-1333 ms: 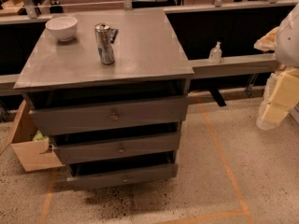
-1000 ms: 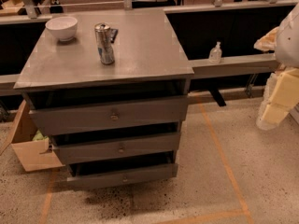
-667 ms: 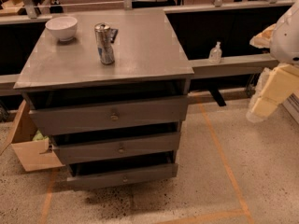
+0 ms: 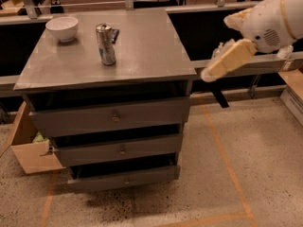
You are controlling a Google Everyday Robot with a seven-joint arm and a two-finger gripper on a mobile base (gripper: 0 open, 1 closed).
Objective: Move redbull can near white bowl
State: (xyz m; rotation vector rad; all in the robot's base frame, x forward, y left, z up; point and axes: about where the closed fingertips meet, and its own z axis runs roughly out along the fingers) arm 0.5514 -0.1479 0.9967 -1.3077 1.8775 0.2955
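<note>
The redbull can (image 4: 105,44), slim, silver and blue, stands upright on the grey cabinet top (image 4: 142,51), left of its middle. The white bowl (image 4: 62,28) sits at the far left corner of the top, about a can's height away from the can. My gripper (image 4: 208,74) hangs in the air at the end of the cream-coloured arm (image 4: 265,22), just off the cabinet's right edge and well above the height of its top. It is well to the right of the can and touches nothing.
The cabinet has three drawers (image 4: 113,119), the lower ones slightly pulled out. A small dark object (image 4: 114,34) lies just behind the can. An open cardboard box (image 4: 29,150) stands on the floor at the left. A dark rail and shelf (image 4: 246,65) run behind the arm.
My arm has swung left from the far right, bringing the gripper close to the cabinet's right edge. The can and the bowl have not moved.
</note>
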